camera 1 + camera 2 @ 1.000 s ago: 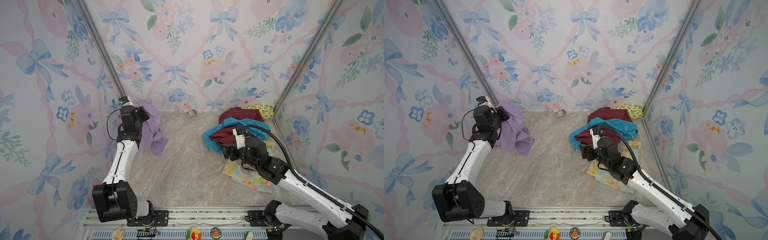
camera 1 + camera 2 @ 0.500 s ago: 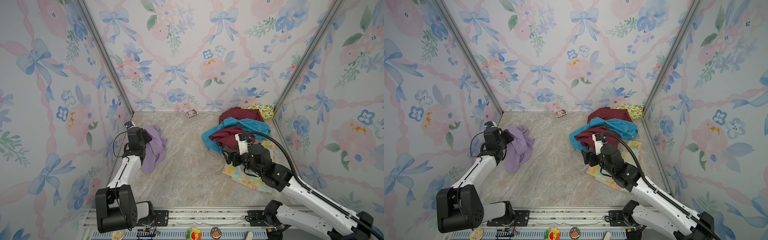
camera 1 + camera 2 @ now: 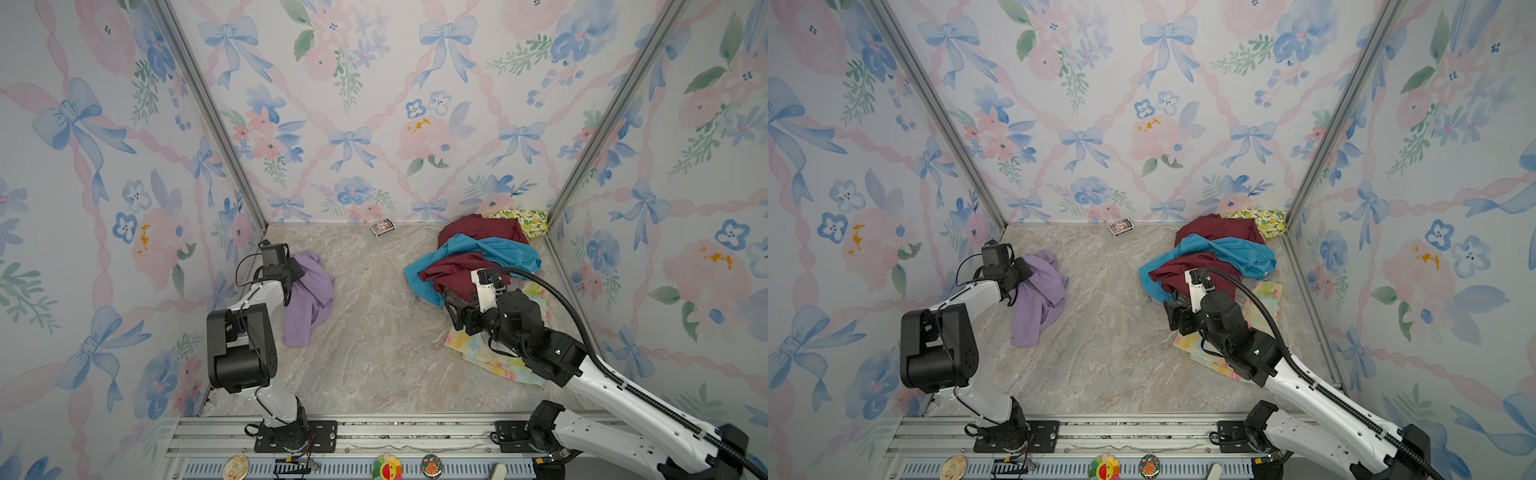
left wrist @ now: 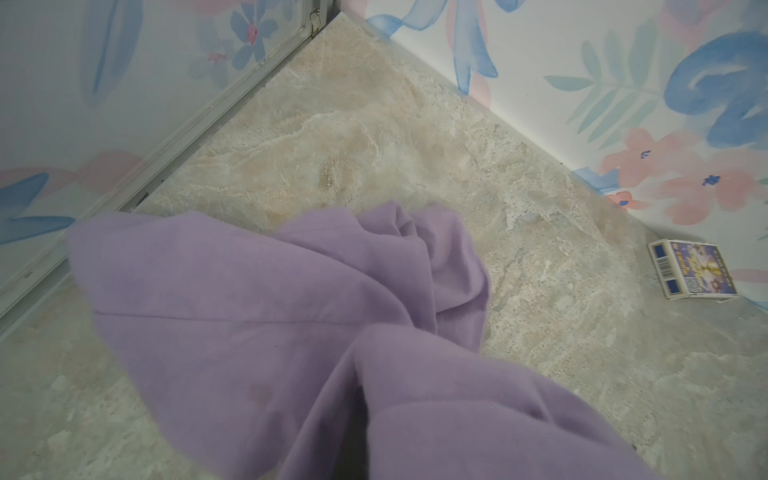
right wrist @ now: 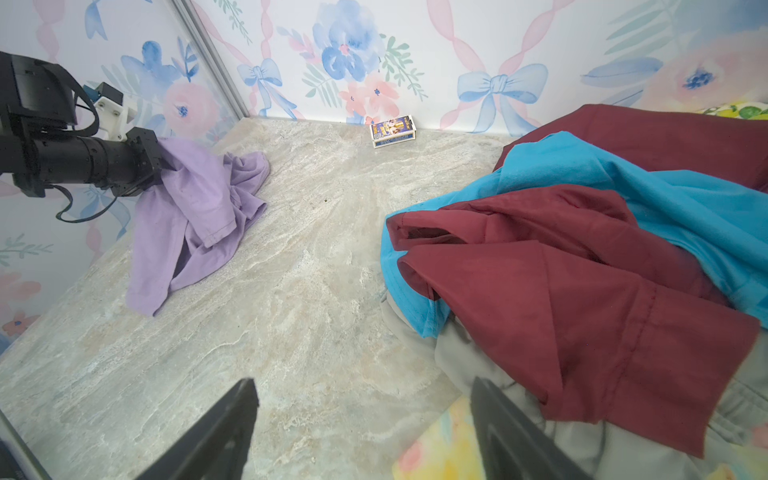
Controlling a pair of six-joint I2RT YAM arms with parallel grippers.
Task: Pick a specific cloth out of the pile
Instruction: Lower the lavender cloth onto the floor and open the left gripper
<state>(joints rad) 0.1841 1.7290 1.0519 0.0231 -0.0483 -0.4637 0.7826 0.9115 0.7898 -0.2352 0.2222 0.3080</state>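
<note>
Spanning the booth, one marbled beige surface (image 3: 374, 332) meets three walls (image 3: 374, 104) papered with blue bows. At left, the left fingers (image 3: 296, 269) are clamped on the one lilac cloth (image 3: 309, 303), which trails onto the surface beside the left wall, well apart from the pile (image 3: 490, 253). One small box (image 3: 382, 227) lies by the back wall. At right, the pile shows one turquoise, one grey, two floral cloths and maroon folds; the right fingers (image 5: 224, 428) stand wide, empty, just before it.

L gripper (image 3: 296, 272) dropped low w/ the cloth (image 3: 309, 299) (now trailing on table (image 3: 374, 340)), R gripper (image 5: 361, 388) prob. backed off slightly
</note>
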